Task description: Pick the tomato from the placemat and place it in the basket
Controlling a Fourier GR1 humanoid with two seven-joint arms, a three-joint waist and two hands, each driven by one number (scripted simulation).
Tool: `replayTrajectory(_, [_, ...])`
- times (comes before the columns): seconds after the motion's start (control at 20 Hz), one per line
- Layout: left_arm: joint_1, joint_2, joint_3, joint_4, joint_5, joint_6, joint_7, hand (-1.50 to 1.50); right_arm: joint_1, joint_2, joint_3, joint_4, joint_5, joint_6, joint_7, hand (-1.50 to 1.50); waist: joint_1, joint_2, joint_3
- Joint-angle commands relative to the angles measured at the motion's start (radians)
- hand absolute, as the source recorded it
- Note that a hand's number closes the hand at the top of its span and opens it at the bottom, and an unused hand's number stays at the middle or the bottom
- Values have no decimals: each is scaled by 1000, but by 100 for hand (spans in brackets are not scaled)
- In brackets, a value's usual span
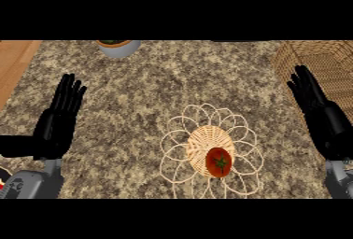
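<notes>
A red tomato [219,162] with a green stem lies on a round woven placemat [207,140] edged with wire loops, low in the middle of the granite counter. The wicker basket [324,58] stands at the far right, partly cut off by the view's edge. My left hand [59,122] is open at the left with fingers straight, well away from the tomato. My right hand [322,116] is open at the right, fingers straight, in front of the basket's near side and to the right of the placemat.
A grey pot holding a plant [118,47] stands at the counter's far edge, left of centre. A strip of wooden floor [14,60] shows beyond the counter's left edge. A dark round object [5,179] peeks in at the lower left.
</notes>
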Motion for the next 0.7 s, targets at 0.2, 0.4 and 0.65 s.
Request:
replayTrajectory(0.2, [-24,88,-37,84,-70,-11,115,0,-244,138,81,-94,-224,365,-213,150,128,38,3])
replayTrajectory(0.4, [-19,98,-75,121,-79,-29,179,0,-369,25,249,-241,7,596,-392,-150,128,18,-4])
replayTrajectory(0.65, [-35,132,-32,139,-65,-2,265,0,-198,122,449,-271,300,565,-703,-150,38,9,-7])
